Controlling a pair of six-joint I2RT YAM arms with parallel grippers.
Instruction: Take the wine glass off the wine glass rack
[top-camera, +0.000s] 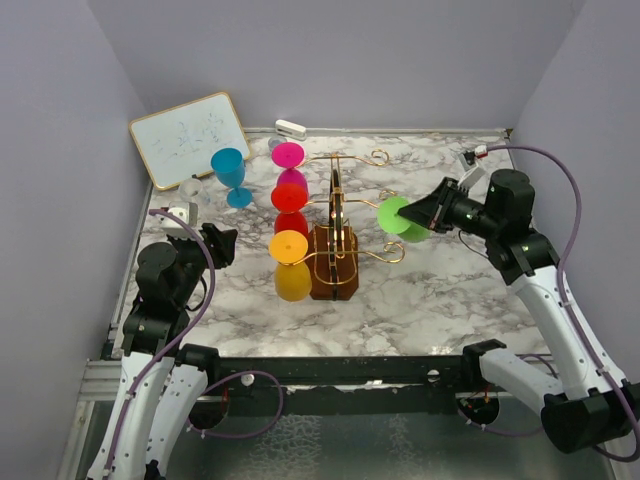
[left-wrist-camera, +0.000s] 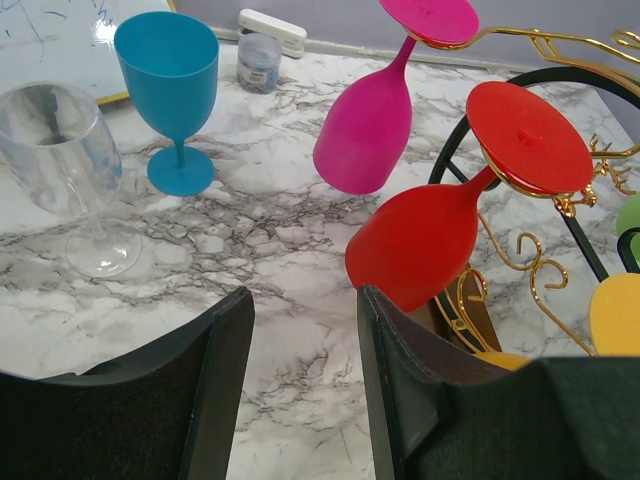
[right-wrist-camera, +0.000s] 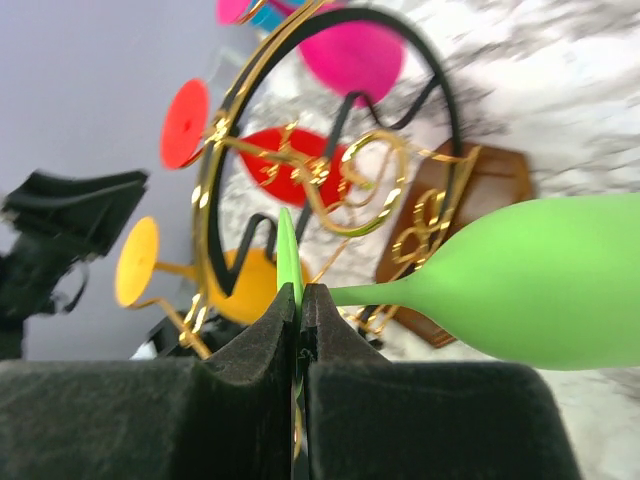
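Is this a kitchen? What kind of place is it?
Probably a robot test booth, not a kitchen: plain purple walls box in a marble-patterned table, a left arm and a right arm are mounted at its near edge, and a whiteboard leans in the corner.

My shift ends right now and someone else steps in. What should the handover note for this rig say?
Right tool: shut on the foot of the green wine glass, which is upside down by the right-hand hooks of the wine glass rack; whether it is free of the hook is unclear.
Left tool: open, empty, above the table at left.
Pink glass, red glass, yellow glass hang on the rack; blue glass and clear glass stand upright on the table.
Done: the grasp. Left: draw the green glass away, set it down.
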